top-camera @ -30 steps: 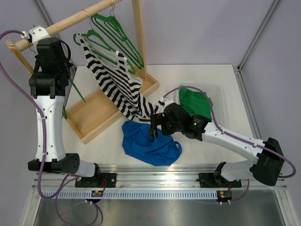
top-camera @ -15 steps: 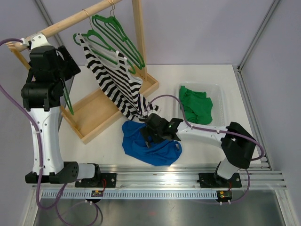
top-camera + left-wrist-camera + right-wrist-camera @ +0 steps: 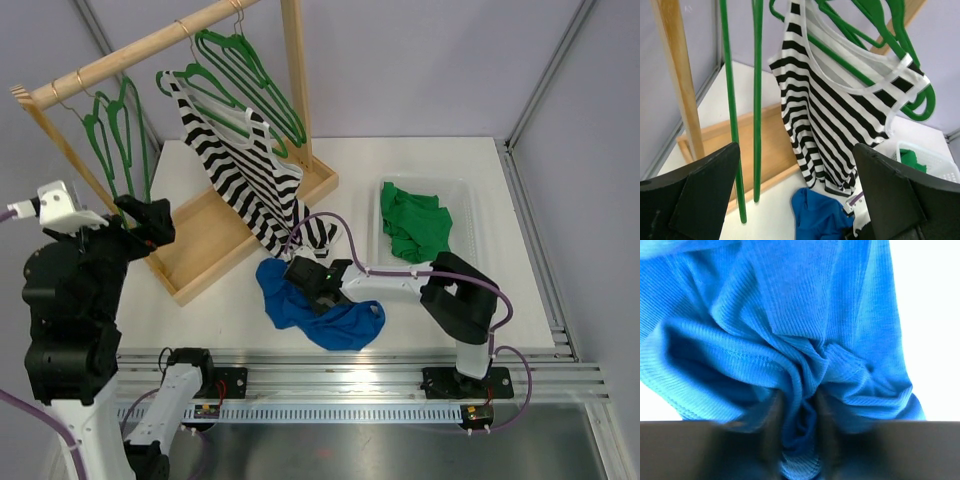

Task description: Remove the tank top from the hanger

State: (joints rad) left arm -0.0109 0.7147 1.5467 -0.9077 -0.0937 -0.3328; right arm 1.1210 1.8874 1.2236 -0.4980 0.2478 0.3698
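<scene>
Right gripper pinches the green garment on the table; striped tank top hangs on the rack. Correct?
Not quite. The cloth the right gripper pinches is the blue garment, as the right wrist view shows; the green garment lies in the bin. The striped tank top does hang on the rack.

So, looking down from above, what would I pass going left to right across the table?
Bare green hangers → striped tank top → blue shirt → clear tub of green clothes.
</scene>
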